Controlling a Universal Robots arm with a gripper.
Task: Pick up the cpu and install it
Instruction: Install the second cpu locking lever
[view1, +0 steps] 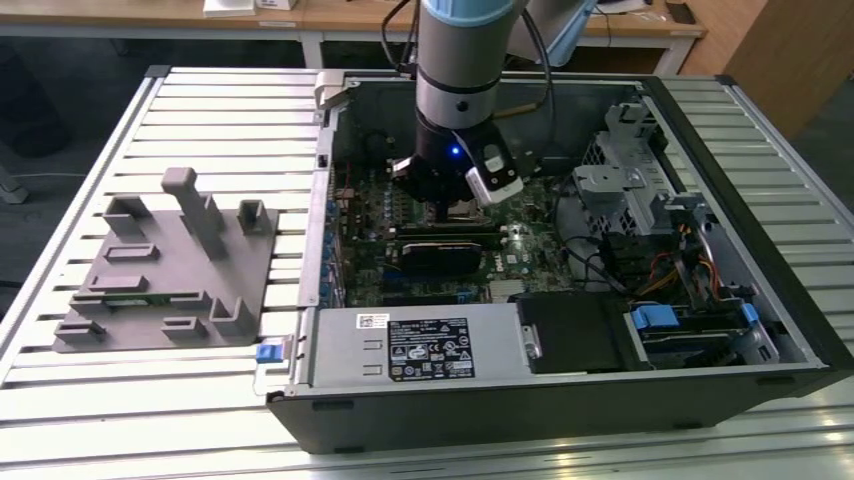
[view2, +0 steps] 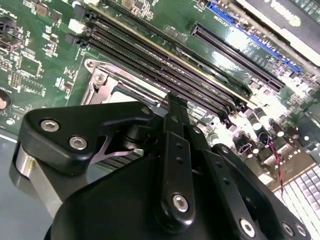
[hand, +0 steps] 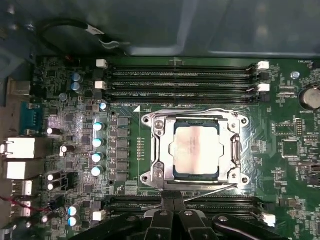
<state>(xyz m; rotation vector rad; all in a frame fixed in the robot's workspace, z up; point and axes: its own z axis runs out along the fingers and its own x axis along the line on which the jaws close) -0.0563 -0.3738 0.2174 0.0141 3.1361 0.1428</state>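
The arm reached down into the open computer case (view1: 747, 330), its gripper (view1: 451, 205) low over the motherboard (hand: 280, 145), at about 12 o'clock from the black heatsink (view1: 447, 250) in the exterior view. The cpu (hand: 196, 150) sat inside the socket frame (hand: 159, 145), its pale metal top level and square with the frame's opening, as the first wrist view showed. The thin lever (hand: 210, 191) ran along the frame's edge nearest the gripper (hand: 172, 212), whose fingers appeared drawn close together, with nothing visibly between them. In the second wrist view the gripper (view2: 172, 107) hung just above a corner of the socket frame (view2: 107, 82), beside the memory slots (view2: 165, 60).

The chip seemed already seated, so the work in hand looked like finishing the install. Doing that well would call for a straight, light approach, keeping the fingertips off the chip's top and clear of the capacitors (hand: 98, 142) flanking the socket. The grey fixture (view1: 167, 270) lay well apart on the slatted table (view1: 80, 160), at 9 o'clock from the case.
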